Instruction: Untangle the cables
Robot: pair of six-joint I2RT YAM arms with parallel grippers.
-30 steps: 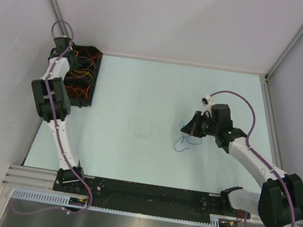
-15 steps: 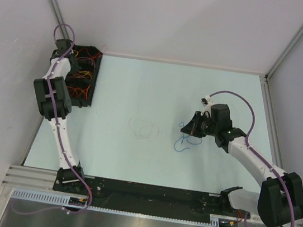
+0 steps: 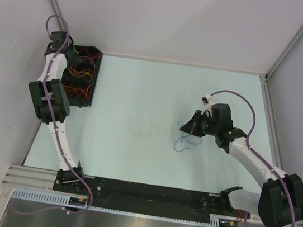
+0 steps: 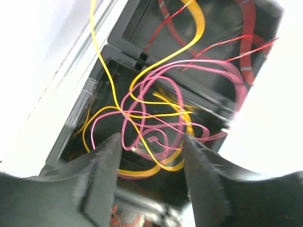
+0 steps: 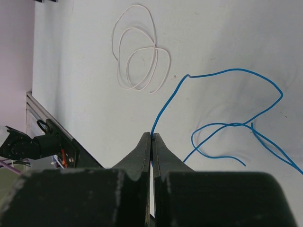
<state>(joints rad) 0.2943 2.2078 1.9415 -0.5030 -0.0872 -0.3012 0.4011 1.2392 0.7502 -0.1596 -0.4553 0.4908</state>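
My right hand (image 5: 151, 137) is pinching a hair-thin blue wire (image 5: 162, 106) near one end. Its limp loops are lying on the table (image 3: 121, 87) toward five o'clock. It looks weightless and floppy, so an end suits gripping. A pale wire coil (image 5: 139, 56) is resting apart, at nine o'clock from my grip. My left hand (image 4: 150, 139) is hovering, spread wide, over the black tray (image 4: 123, 33) at ten o'clock, where a tangle of pink, yellow and red wires (image 4: 156, 123) is likely to snag.

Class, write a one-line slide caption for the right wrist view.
Right tool shut on a blue cable, a pale coiled cable lying apart on the table.
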